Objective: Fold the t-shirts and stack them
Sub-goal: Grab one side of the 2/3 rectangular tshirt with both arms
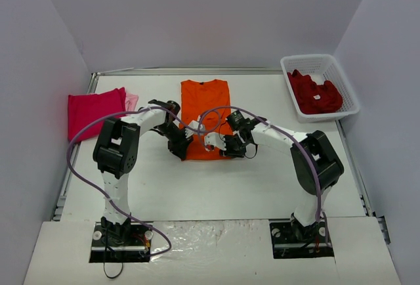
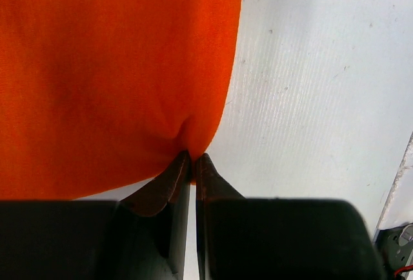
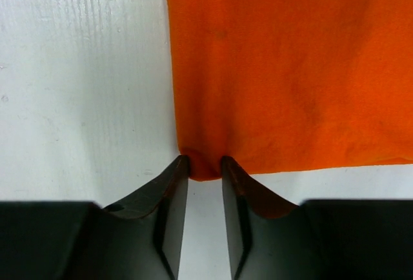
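From above, the orange t-shirt [image 1: 205, 104] lies flat at the middle of the bench [image 1: 216, 186], with the left gripper [image 1: 182, 147] and right gripper [image 1: 223, 146] both low over its near end. A magenta t-shirt [image 1: 95, 111] lies on a pale pink t-shirt [image 1: 133, 100] at the left edge, and dark red t-shirts [image 1: 315, 94] fill the basket [image 1: 348, 91]. The left wrist view shows that gripper [image 2: 193, 159] clamped tight on a shirt corner. In the right wrist view the gripper [image 3: 204, 162] straddles another corner, jaws slightly apart; I cannot tell whether it pinches.
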Available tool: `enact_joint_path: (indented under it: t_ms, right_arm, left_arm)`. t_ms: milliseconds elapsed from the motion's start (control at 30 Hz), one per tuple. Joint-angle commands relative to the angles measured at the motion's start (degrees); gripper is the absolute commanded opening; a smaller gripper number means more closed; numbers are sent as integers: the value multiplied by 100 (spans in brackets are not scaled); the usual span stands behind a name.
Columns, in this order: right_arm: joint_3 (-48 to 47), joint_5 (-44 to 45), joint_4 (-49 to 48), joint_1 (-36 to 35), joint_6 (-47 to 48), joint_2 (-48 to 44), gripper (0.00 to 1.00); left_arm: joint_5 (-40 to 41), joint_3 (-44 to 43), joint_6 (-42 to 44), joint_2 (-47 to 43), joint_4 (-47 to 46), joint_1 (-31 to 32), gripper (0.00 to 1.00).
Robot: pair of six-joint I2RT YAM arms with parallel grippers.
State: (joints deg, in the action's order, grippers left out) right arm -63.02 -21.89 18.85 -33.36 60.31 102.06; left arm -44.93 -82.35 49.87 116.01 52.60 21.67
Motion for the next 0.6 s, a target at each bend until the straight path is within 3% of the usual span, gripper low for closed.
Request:
enact_joint_path:
  t_ms: [0, 567]
  right_arm:
    - [-149, 0, 163, 32, -46, 130, 22]
    - [-131, 97, 180, 32, -222, 34, 0]
  left_arm:
    - [-78, -203, 146, -69, 286, -14, 2]
    - [-34, -133, 32, -175, 277, -14, 2]
